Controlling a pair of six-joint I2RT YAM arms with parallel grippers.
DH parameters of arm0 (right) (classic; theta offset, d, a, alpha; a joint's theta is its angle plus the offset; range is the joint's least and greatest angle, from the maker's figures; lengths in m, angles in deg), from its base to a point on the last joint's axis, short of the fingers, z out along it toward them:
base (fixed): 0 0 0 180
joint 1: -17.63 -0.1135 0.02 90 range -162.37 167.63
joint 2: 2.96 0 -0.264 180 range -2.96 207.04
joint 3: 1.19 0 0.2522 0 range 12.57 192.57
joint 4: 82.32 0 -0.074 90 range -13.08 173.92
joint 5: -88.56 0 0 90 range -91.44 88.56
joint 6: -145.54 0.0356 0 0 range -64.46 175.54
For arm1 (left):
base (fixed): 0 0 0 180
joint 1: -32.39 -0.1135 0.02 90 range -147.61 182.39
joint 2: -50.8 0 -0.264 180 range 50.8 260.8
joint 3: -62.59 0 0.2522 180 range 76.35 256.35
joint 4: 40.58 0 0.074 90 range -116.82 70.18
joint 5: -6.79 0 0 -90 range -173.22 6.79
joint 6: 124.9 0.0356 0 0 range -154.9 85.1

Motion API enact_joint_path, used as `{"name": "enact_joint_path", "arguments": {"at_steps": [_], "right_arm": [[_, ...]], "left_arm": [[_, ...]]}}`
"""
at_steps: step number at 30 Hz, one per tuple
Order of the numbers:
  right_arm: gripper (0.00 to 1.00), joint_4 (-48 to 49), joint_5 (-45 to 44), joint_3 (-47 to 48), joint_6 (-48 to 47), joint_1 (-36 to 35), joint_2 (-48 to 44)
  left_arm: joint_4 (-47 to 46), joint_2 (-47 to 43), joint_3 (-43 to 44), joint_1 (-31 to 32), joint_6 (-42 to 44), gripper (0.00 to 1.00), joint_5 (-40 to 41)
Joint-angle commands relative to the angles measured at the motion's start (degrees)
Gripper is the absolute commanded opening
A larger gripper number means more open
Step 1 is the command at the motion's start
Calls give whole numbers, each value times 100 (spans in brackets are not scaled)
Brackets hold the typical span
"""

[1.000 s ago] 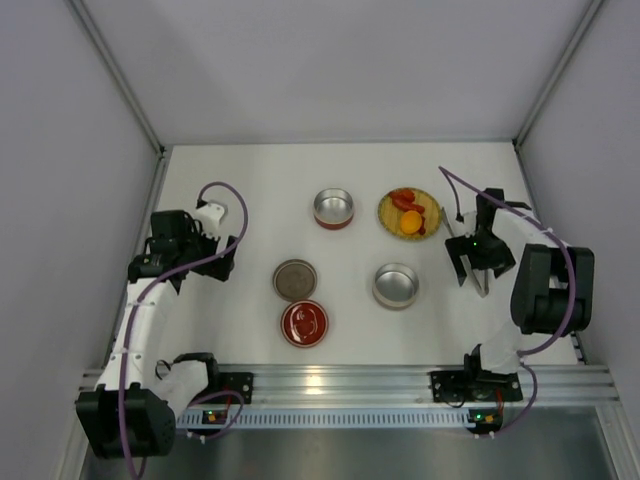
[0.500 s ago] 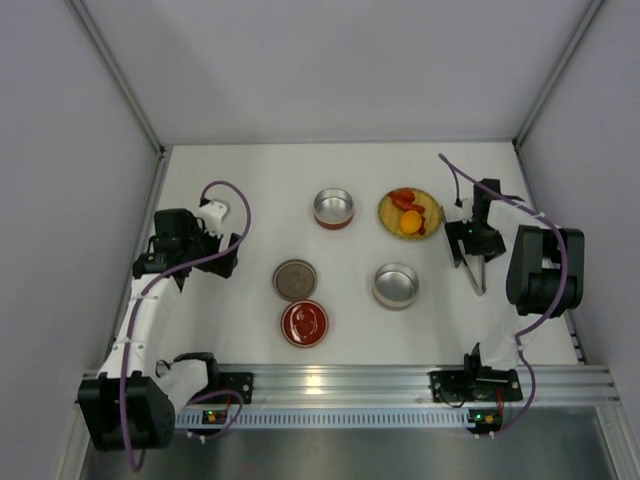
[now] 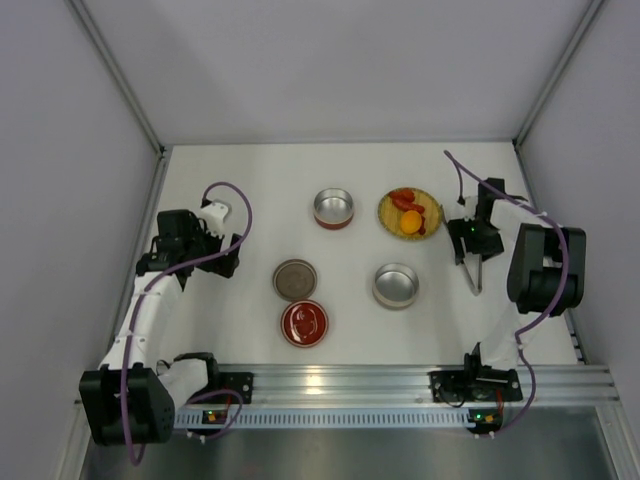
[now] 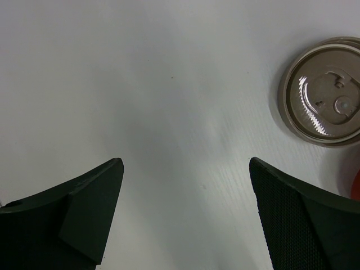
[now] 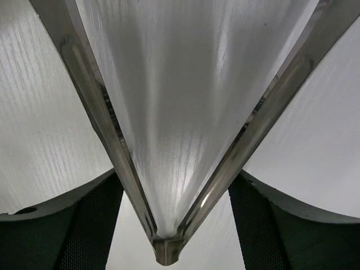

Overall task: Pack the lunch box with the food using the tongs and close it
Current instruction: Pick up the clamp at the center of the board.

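Observation:
The silver tongs (image 3: 474,274) lie on the white table at the right, joined end nearest in the right wrist view (image 5: 167,250). My right gripper (image 3: 470,256) (image 5: 174,175) straddles them low near that joint, one pad against the outside of each arm. The food sits on a yellow plate (image 3: 425,200): red pieces (image 3: 404,199) and a round orange piece (image 3: 410,222). Two metal lunch box bowls stand apart, one red-based (image 3: 334,208), one silver (image 3: 396,285). My left gripper (image 3: 232,258) (image 4: 185,169) hangs open over bare table at the left.
A brown round lid (image 3: 295,280) (image 4: 327,93) and a red lid (image 3: 304,323) lie left of centre, near the front. Grey walls close in the table on three sides. The aluminium rail (image 3: 340,382) runs along the near edge.
My right gripper has come down over the tongs and its jaws have narrowed onto their arms. The left arm has shifted only slightly.

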Motion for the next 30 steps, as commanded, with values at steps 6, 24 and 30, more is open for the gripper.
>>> {"name": "enact_joint_path", "arguments": {"at_steps": [6, 24, 30], "right_arm": [[76, 857, -126, -15, 18, 257, 396], [41, 190, 287, 319, -412, 696, -551], [37, -777, 550, 978, -913, 890, -1220]], "left_arm": [[-297, 42, 34, 11, -126, 98, -146], [-174, 227, 192, 11, -276, 98, -76], [-130, 297, 368, 11, -425, 98, -155]]}}
